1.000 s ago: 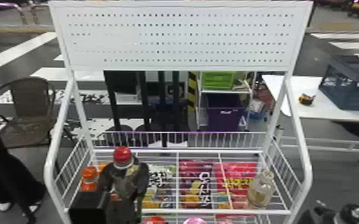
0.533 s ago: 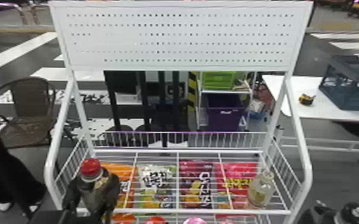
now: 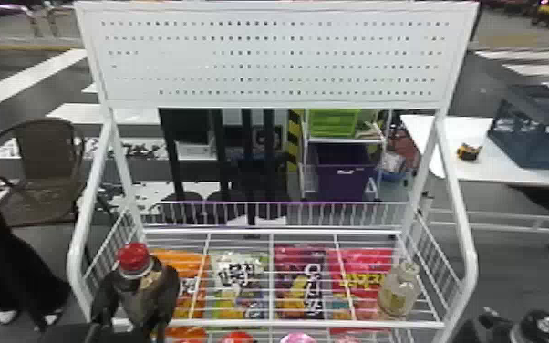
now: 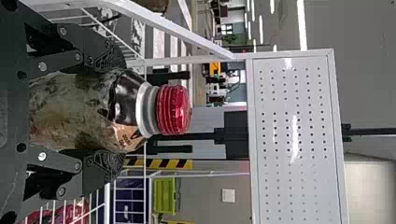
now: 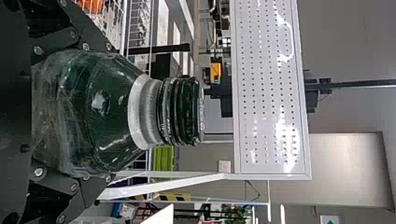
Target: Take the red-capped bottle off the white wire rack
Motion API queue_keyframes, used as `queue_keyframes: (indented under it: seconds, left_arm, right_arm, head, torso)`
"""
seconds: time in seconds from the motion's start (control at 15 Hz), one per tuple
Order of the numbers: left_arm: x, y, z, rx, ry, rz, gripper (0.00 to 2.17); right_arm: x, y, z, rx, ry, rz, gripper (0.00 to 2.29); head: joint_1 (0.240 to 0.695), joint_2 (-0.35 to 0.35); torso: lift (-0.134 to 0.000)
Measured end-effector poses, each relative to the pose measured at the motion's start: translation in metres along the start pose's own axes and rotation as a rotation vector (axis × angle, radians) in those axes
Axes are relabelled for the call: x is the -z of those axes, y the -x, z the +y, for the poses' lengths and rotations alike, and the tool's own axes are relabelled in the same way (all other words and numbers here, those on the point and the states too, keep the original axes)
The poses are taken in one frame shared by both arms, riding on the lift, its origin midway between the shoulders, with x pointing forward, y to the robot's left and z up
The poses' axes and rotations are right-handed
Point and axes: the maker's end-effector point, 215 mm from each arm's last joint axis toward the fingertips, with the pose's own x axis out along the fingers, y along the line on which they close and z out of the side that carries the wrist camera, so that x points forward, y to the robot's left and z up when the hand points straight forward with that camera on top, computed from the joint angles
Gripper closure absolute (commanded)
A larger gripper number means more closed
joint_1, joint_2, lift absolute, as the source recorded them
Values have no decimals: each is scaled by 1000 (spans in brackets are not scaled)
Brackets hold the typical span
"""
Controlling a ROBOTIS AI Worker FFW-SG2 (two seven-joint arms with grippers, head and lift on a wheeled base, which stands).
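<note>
The red-capped bottle (image 3: pixel 134 260) is upright at the front left corner of the white wire rack (image 3: pixel 260 324), with my left gripper (image 3: pixel 137 289) shut around its body. In the left wrist view, both sides of the bottle (image 4: pixel 70 112) are pressed by my left gripper (image 4: pixel 111 112), the cap clear beyond the fingertips. The bottle's base is hidden. My right gripper (image 3: pixel 488 324) is low at the right, outside the rack; in the right wrist view, my right gripper (image 5: pixel 109 112) is shut on a green bottle with a black cap (image 5: pixel 184 112).
A clear bottle (image 3: pixel 399 292) stands at the rack's right end. Colourful snack bags (image 3: pixel 298 283) lie beneath the wires. Tubular side frames rise at both ends to a white pegboard (image 3: pixel 273 59). A white table (image 3: pixel 447 159) is behind on the right, a chair (image 3: pixel 50 150) on the left.
My left gripper has carried the red-capped bottle to the left and nearer the robot, mostly before the half-second-old view; orange and pale bags behind are now uncovered. My right arm looks unmoved.
</note>
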Motion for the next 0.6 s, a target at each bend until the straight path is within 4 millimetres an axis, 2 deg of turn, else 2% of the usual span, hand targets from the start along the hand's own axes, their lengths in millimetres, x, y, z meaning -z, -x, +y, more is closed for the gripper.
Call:
queue_keyframes:
  seconds: [0.6]
  left_arm:
    - [5, -3, 1, -6, -6, 6, 2101]
  right_arm:
    - [-1, 0, -1, 1, -2, -2, 890]
  head:
    - [499, 0]
  torso:
    - [0]
